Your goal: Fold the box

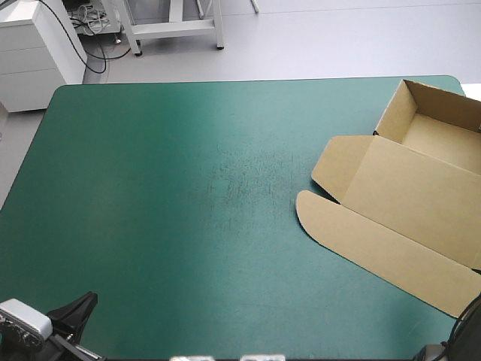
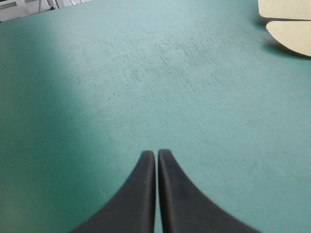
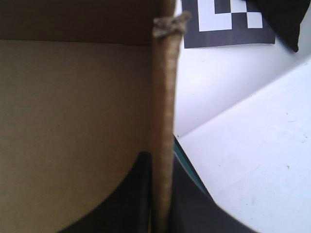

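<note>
Brown box (image 1: 421, 195): an open tray with its lid lying flat, at the far right corner of the teal-green surface (image 1: 173, 188), running past the high view's right side.
Why there: I judge it sits in the right arm's reach, so walls can be worked from that side.
Right jaws: all but closed, pinching one upright wall (image 3: 163, 97) edge-on, with the tray's inside to one side.
Why that grip: my guess is that it steadies the wall for a tuck.
Left jaws: pressed together and empty, over bare cover by the near left corner, well apart from the box. Its rounded flap (image 2: 291, 39) shows far ahead.
Why parked: out of the way, I reckon, until needed.
</note>
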Controlling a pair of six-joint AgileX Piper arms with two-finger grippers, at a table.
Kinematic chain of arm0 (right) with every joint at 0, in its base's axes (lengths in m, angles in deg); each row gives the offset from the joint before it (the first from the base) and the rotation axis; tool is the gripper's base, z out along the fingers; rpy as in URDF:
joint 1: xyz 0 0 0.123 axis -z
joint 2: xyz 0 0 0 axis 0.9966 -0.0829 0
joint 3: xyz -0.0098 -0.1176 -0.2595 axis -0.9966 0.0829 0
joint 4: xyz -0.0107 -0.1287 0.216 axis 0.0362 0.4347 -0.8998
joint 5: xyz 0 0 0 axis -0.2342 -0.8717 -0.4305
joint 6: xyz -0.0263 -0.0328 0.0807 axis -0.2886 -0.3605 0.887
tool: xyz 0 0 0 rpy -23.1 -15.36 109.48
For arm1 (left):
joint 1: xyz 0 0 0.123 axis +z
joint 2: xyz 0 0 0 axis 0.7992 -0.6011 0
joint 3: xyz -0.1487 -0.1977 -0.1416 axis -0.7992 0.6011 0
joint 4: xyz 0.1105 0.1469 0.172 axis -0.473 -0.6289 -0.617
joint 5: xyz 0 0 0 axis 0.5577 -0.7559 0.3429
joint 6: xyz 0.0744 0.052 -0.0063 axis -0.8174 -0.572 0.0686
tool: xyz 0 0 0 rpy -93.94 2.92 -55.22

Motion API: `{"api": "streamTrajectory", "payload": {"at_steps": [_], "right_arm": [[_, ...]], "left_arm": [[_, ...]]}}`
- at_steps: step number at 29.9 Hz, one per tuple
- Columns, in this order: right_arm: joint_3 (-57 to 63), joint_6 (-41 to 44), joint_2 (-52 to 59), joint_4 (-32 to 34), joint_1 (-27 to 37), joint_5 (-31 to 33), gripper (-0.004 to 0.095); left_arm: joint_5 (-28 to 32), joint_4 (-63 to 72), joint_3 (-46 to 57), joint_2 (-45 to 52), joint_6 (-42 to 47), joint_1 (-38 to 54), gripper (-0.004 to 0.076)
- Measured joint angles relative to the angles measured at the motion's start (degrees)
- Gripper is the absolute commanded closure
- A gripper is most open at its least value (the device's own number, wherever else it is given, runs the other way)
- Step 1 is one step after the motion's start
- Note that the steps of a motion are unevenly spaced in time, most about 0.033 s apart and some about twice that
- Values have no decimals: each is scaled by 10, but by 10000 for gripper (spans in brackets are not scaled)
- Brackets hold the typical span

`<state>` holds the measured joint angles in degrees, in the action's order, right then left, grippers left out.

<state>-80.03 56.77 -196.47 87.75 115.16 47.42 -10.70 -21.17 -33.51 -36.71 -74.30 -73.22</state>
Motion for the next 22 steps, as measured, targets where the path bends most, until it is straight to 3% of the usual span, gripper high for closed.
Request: {"api": "streamTrajectory", "payload": {"at_steps": [4, 14, 22], "right_arm": [[0, -6, -19, -22, 8, -2, 788], [-13, -6, -41, -39, 10, 16, 421], [-83, -6, -28, -55, 10, 56, 394]], "left_arm": [[0, 1, 0, 0, 0, 0, 731], [0, 1, 0, 0, 0, 0, 731], [0, 1, 0, 0, 0, 0, 731]]}}
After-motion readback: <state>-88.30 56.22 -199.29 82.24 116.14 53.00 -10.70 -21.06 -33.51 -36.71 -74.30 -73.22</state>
